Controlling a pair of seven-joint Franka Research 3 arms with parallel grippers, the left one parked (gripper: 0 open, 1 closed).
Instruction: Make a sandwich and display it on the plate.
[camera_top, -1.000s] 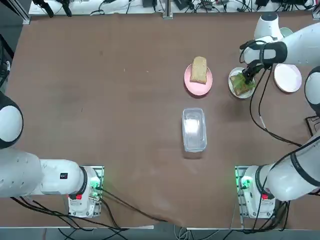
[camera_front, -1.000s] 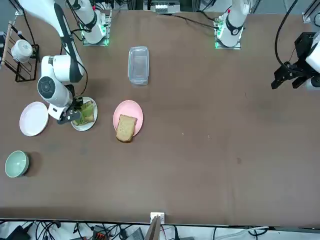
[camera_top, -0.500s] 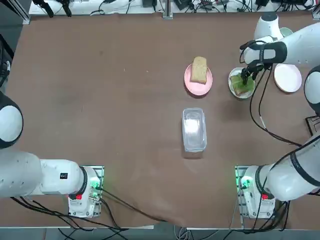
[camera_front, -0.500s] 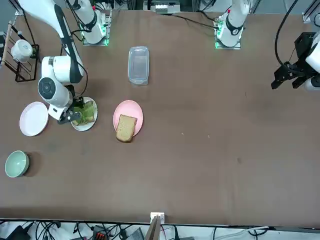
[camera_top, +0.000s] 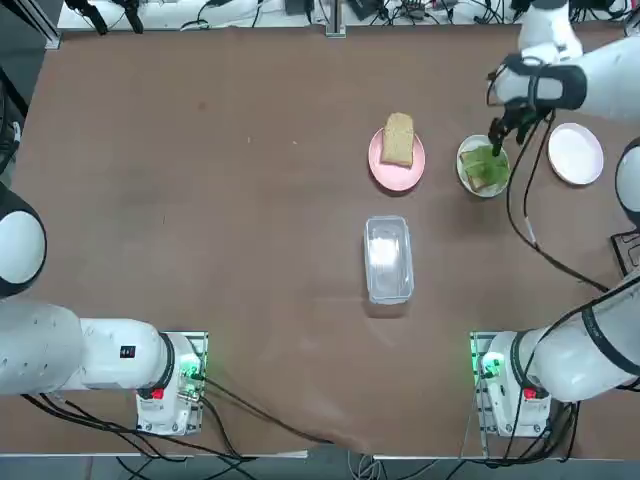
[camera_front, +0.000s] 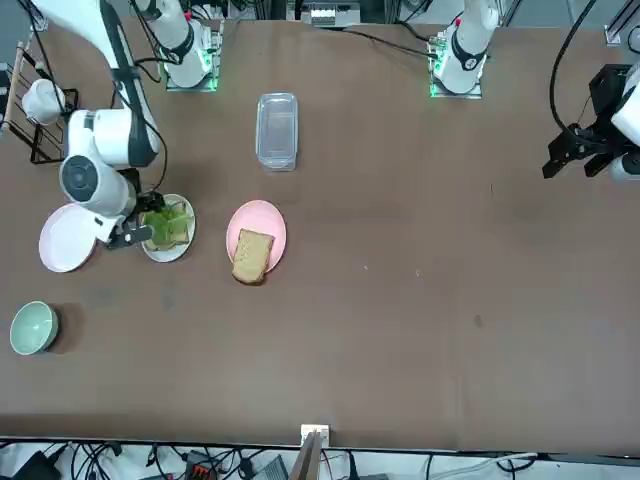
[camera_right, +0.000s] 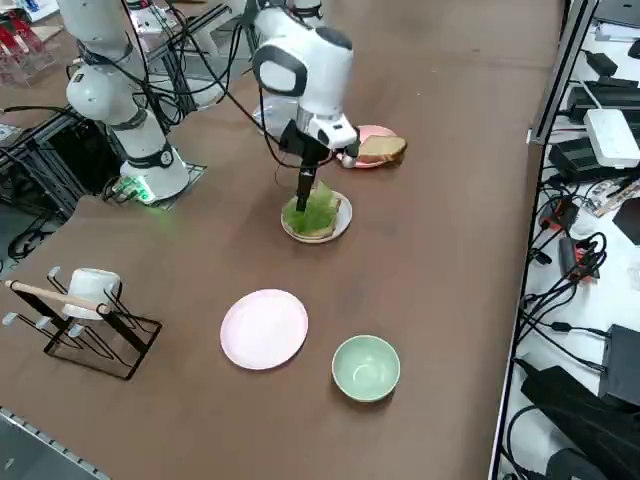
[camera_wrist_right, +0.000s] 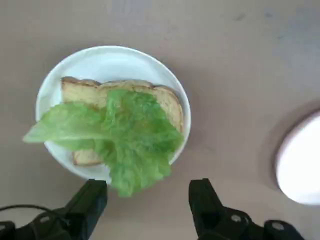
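Observation:
On the white plate (camera_wrist_right: 112, 62) lies one toast slice (camera_wrist_right: 170, 102) with a green lettuce leaf (camera_wrist_right: 130, 135) spread over it; this open-faced stack is what shows of the sandwich (camera_top: 484, 168). My right gripper (camera_wrist_right: 147, 200) hovers above the plate's edge, open, with nothing between its fingers. The overhead view shows the gripper (camera_top: 498, 143) just past the plate; the side view has the gripper (camera_right: 303, 193) hanging over the lettuce (camera_right: 312, 210). A second toast slice (camera_top: 398, 139) rests on the pink plate (camera_top: 397, 170) beside it.
An empty second white plate (camera_top: 575, 154) sits at the right of the sandwich plate. A clear plastic container (camera_top: 388, 258) lies mid-table. A pale-green bowl (camera_front: 34, 327) and a wire rack with a white mug (camera_right: 88, 300) stand at the right edge.
My right gripper has opened, left the lettuce lying on the toast, and lifted up and away from the plate.

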